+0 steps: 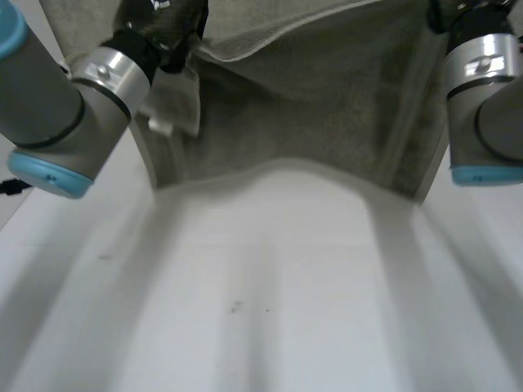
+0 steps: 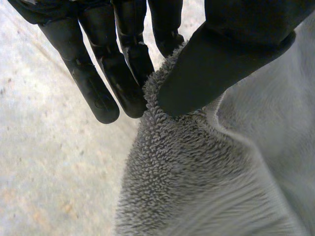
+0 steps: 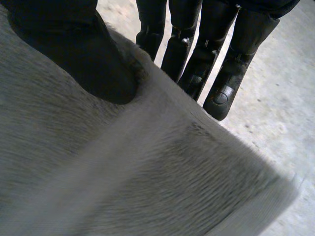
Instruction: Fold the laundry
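Observation:
A grey terry towel (image 1: 302,106) hangs lifted above the white table (image 1: 270,294), stretched between both arms, its lower edge arching upward in the middle. My left hand (image 1: 155,33) holds its left upper corner. In the left wrist view the thumb (image 2: 216,59) presses the towel's edge (image 2: 167,162) against the fingers (image 2: 113,73). My right hand (image 1: 470,20) holds the right upper corner. In the right wrist view its thumb (image 3: 74,54) pins the towel (image 3: 123,167) against the fingers (image 3: 197,59).
A white label (image 1: 176,102) hangs from the towel next to my left wrist. The bare table top stretches out below the towel toward the near edge.

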Controlling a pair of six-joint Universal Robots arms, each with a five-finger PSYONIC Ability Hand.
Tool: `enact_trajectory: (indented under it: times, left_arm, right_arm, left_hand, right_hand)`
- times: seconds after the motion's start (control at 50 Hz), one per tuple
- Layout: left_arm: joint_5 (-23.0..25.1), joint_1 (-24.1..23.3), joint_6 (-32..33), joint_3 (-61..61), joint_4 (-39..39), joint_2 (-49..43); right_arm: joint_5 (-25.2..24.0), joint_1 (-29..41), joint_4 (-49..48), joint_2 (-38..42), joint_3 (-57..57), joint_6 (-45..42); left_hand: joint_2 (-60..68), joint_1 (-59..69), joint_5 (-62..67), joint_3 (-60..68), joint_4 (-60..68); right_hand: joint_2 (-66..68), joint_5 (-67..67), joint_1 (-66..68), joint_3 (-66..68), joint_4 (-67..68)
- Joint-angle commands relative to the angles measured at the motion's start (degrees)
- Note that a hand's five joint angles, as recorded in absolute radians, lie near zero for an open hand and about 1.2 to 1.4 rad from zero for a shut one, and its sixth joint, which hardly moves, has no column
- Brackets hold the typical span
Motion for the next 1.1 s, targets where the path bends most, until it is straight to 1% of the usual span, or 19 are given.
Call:
enact_trajectory:
  times: [0.02,0.1,0.22,0.26,0.3,0.4,0.44,0.54,0.58,0.64,0.68,0.7,0.78,0.8,0.84,0.86,0.9,1.0,1.1]
  left_arm:
    - [1.8,0.4,-0.4,-12.1,-0.4,1.1]
    - [1.9,0.4,-0.1,-19.5,-0.3,0.5]
    - [1.6,0.7,1.9,-32.3,0.9,-1.5]
    - [1.6,1.1,2.9,-34.5,0.6,-2.0]
    - [1.6,1.5,5.6,-37.8,-0.1,-2.1]
    - [1.4,0.9,8.8,-41.7,-1.3,0.3]
    - [1.1,0.6,8.9,-42.3,-1.9,2.0]
    - [1.2,-0.9,6.4,-43.0,-2.4,6.5]
    - [1.1,-2.7,1.8,-43.0,-2.2,8.0]
    - [1.1,-3.4,-1.1,-43.0,-2.2,8.6]
    - [0.7,-3.9,-6.6,-43.1,-2.1,9.3]
    - [0.7,-3.9,-6.6,-43.1,-2.1,9.3]
    - [-3.6,-3.9,-12.2,-44.1,-1.8,8.4]
    - [-3.6,-3.9,-12.2,-44.1,-1.8,8.4]
    - [-8.1,-3.6,-13.8,-45.3,-1.1,7.2]
    - [-8.2,-3.6,-13.8,-45.3,-1.1,7.2]
    - [-12.4,-3.4,-14.2,-45.9,1.5,5.8]
    - [-15.7,-3.4,-14.1,-47.0,6.5,4.2]
    - [-16.0,-3.3,-14.0,-46.8,10.0,1.9]
  right_arm:
    - [-4.5,2.1,7.4,-1.3,10.6,-0.4]
    - [-8.1,2.3,15.7,-2.0,17.6,-1.1]
    - [-8.8,2.0,22.2,-1.8,22.8,-5.2]
    - [-8.8,1.7,24.4,-2.2,25.5,-8.3]
    - [-8.8,1.6,24.7,-2.2,26.1,-9.1]
    - [-8.7,1.5,25.3,-2.9,27.0,-8.9]
    - [-8.3,1.6,25.3,-5.0,27.4,-8.8]
    - [-8.2,1.6,25.3,-6.8,28.0,-7.9]
    - [-8.2,1.5,25.4,-7.0,28.1,-7.2]
    - [-7.8,1.4,25.4,-7.9,28.0,-4.9]
    - [-7.8,1.4,25.3,-8.3,27.8,-3.7]
    - [-7.7,1.2,25.3,-8.6,27.4,-2.5]
    - [-7.3,-0.2,25.5,-8.9,26.9,-0.9]
    - [-7.1,-1.1,25.7,-9.2,26.7,-0.5]
    - [-6.6,-1.5,26.0,-9.5,26.7,-0.3]
    - [-6.1,-1.6,26.5,-9.9,26.5,-0.1]
    - [-5.8,-1.6,27.1,-10.0,26.2,0.1]
    - [-5.4,-1.6,28.3,-10.8,25.3,1.0]
    - [-5.5,-1.7,28.6,-12.9,25.0,2.8]
  left_hand:
    - [4.8,6.0,4.9,4.6,4.6]
    - [3.2,4.5,3.3,3.1,3.0]
    - [-3.5,-2.2,-3.4,-3.7,-3.7]
    - [-8.9,-7.6,-8.8,-9.0,-9.1]
    - [-24.6,-23.4,-24.5,-24.8,-24.8]
    - [-38.1,-36.9,-38.0,-38.3,-38.3]
    - [-39.7,-38.4,-39.6,-39.8,-39.8]
    - [-45.4,-44.1,-45.3,-45.6,-45.6]
    - [-49.1,-47.8,-49.0,-49.2,-49.3]
    - [-51.3,-50.0,-51.2,-51.4,-51.5]
    - [-56.3,-55.1,-56.2,-56.5,-56.5]
    - [-56.3,-55.1,-56.2,-56.5,-56.5]
    - [-55.8,-54.6,-55.7,-56.0,-56.0]
    - [-55.8,-54.6,-55.7,-56.0,-56.0]
    - [-55.8,-54.6,-55.7,-56.0,-56.0]
    - [-55.8,-54.6,-55.7,-56.0,-56.0]
    - [-56.3,-55.1,-56.2,-56.5,-56.5]
    - [-56.5,-55.2,-56.4,-56.7,-56.7]
    - [-55.7,-54.4,-55.6,-55.8,-55.8]
  right_hand:
    - [12.3,13.3,24.4,11.9,11.6]
    - [12.3,13.3,24.4,11.9,11.6]
    - [12.3,13.3,24.4,11.9,11.6]
    - [12.3,13.3,24.4,11.9,11.6]
    - [12.3,13.3,24.4,11.9,11.6]
    - [12.3,13.3,24.4,11.9,11.6]
    - [12.3,13.3,24.4,11.9,11.6]
    - [12.3,13.3,24.4,11.9,11.6]
    - [12.3,13.3,24.4,11.9,11.6]
    - [12.3,13.3,24.4,11.9,11.6]
    - [12.3,13.3,24.4,11.9,11.6]
    - [12.3,13.3,24.4,11.9,11.6]
    - [12.3,13.3,24.4,11.9,11.6]
    - [12.3,13.3,24.4,11.9,11.6]
    - [12.3,13.3,24.4,11.9,11.6]
    - [12.3,13.3,24.4,11.9,11.6]
    - [12.3,13.3,24.4,11.9,11.6]
    - [12.3,13.3,24.4,11.9,11.6]
    - [12.3,13.3,24.4,11.9,11.6]
